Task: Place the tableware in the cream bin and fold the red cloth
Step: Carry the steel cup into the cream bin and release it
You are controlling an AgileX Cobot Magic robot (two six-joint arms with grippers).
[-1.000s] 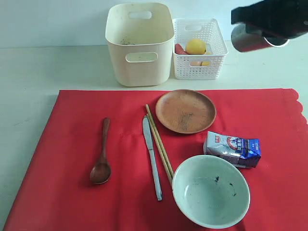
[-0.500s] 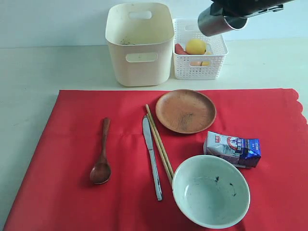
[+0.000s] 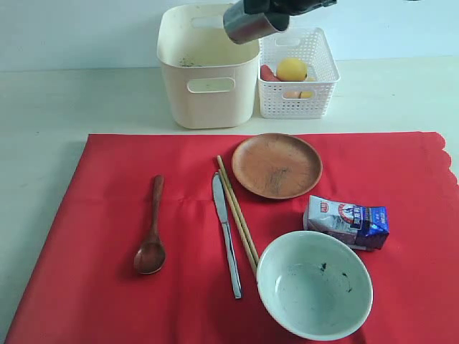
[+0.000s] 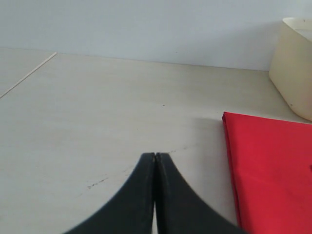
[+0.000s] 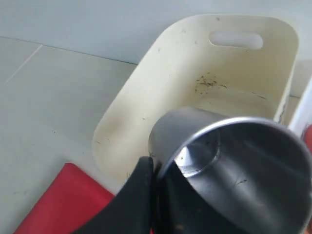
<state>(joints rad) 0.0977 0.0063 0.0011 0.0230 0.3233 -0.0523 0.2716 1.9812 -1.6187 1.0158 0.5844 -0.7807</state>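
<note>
Your right end effector (image 5: 155,178) grips the steel cup (image 3: 247,23) by its rim, tilted over the cream bin (image 3: 208,100) at the far edge of the desk (image 3: 86,93), apparently to drop it in, while your left end effector (image 4: 155,168) hangs closed, empty.

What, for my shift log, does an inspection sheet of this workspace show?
Surface: pale table, bare beyond the flat, unfolded red cloth.
Job's things: plate, spoon, knife, chopsticks and bowl lie on the cloth; steel cup is held over the cream bin, which shows only specks inside.
Clutter: milk carton on the cloth; white basket beside the bin holds a yellow fruit and other food.
Grippers: right gripper shut on the cup's rim; left gripper shut, empty, over bare table.
Cables: nothing seen.
Surroundings: plain pale wall.
</note>
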